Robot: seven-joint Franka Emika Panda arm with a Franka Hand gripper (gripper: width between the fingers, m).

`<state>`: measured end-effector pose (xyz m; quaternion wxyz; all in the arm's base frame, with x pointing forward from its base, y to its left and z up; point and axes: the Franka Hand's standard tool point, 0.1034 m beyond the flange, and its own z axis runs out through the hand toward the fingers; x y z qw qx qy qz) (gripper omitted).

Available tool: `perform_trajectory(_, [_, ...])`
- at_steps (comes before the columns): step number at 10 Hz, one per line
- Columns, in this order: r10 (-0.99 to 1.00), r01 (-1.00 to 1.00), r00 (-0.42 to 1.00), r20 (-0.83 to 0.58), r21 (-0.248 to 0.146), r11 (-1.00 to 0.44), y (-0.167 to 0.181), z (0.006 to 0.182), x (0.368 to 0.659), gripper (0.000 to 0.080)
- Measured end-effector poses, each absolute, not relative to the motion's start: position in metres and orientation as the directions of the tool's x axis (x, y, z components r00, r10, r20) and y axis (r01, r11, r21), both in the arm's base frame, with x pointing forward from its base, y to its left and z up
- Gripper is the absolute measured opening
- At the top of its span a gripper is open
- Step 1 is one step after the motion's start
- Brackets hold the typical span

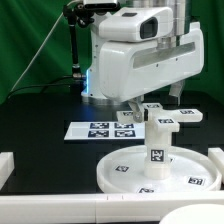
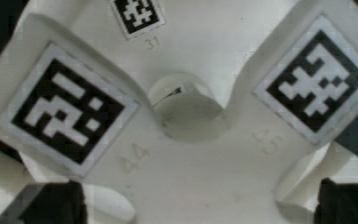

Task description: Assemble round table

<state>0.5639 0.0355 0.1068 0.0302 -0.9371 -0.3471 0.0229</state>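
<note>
claw (image 1: 150, 106) open, empty, above cross-shaped foot piece (image 2: 176, 100). risk: off-centre descent nudges foot piece aside. leg (image 1: 158, 140) upright on round disc (image 1: 160, 172) near tabletop front edge; could topple.

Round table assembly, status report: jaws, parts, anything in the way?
Gripper jaws open, holding nothing, above the parts. Leg upright on the round disc. Foot piece close under the wrist camera. Marker board lies behind; nothing blocking.
</note>
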Motion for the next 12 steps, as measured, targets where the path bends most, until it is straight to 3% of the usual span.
perform_trajectory(6, [0.66,0.657,0.751,-0.026,-0.074,-0.751,0.0347,0.1031,0.5618,0.0634])
perform_trajectory(7, [0.67,0.667,0.742,-0.025,-0.074,-0.741,0.0337,0.1031,0.562,0.0462])
perform_trajectory(12, [0.602,0.599,0.798,-0.028,-0.077,-0.797,0.0339,0.1031,0.5618,0.0437])
